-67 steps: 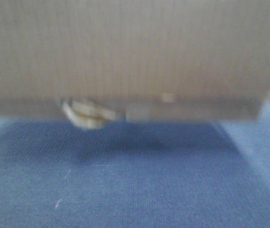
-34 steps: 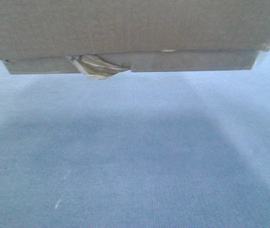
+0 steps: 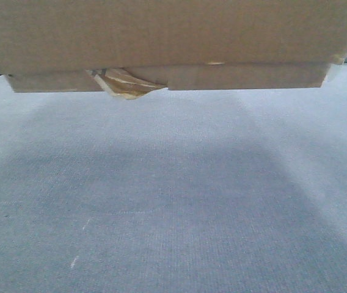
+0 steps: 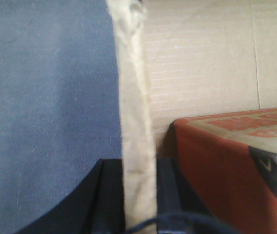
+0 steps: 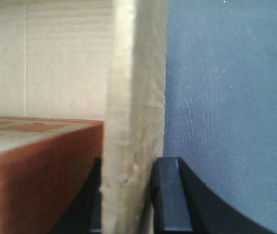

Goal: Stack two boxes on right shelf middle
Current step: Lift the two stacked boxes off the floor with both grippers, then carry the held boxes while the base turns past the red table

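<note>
The left fingers [image 4: 105, 195] are closed narrowly on an upright wall [image 4: 136, 122] of the brown cardboard box [image 3: 161, 30], with the blue cloth surface [image 3: 173, 201] on their outer side and a red-printed carton [image 4: 221, 175] just inside. Between the two pairs of fingers the box is held above the surface, and a flatter cardboard layer [image 3: 247, 76] with torn yellowish tape [image 3: 124, 82] is seen beneath it, possibly a second box. The right fingers [image 5: 168, 195] are clamped on the opposite wall [image 5: 133, 97], with the same carton on their inner side.
</note>
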You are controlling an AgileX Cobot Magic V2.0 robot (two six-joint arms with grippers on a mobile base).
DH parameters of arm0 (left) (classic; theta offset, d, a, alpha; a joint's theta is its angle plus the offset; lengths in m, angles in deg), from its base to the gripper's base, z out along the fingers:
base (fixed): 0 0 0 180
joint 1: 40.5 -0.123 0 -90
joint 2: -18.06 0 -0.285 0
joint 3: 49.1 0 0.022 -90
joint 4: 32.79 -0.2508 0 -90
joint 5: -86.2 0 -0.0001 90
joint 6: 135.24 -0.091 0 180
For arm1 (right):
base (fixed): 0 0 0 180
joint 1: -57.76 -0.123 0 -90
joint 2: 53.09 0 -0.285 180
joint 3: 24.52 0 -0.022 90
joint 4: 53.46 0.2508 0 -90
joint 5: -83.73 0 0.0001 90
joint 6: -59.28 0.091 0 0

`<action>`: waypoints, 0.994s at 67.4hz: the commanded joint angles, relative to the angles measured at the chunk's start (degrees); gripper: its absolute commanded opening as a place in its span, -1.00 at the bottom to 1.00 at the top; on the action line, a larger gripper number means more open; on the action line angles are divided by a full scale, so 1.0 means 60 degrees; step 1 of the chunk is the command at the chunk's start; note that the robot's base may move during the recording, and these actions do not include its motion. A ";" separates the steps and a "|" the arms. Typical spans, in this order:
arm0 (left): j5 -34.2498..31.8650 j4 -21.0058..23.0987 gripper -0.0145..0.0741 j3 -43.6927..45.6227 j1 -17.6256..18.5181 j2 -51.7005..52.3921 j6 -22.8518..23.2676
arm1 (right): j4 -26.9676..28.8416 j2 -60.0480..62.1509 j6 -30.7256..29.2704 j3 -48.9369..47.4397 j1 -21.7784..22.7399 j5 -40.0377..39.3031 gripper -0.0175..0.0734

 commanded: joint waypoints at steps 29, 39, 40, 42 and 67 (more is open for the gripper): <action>-0.0708 -0.0145 -0.92 0.0076 0.0046 0.0210 0.0011 | -0.0636 0.0137 0.0212 -0.0040 0.0120 -0.0516 -0.97; -0.0708 -0.0145 -0.92 0.0076 0.0046 0.0210 0.0011 | -0.0636 0.0137 0.0212 -0.0040 0.0120 -0.0516 -0.97; -0.0708 -0.0145 -0.92 0.0076 0.0046 0.0210 0.0011 | -0.0636 0.0137 0.0212 -0.0040 0.0120 -0.0516 -0.97; -0.0708 -0.0145 -0.92 0.0076 0.0046 0.0210 0.0011 | -0.0636 0.0137 0.0212 -0.0040 0.0120 -0.0516 -0.97; -0.0708 -0.0145 -0.92 0.0076 0.0046 0.0210 0.0011 | -0.0636 0.0137 0.0212 -0.0040 0.0120 -0.0516 -0.97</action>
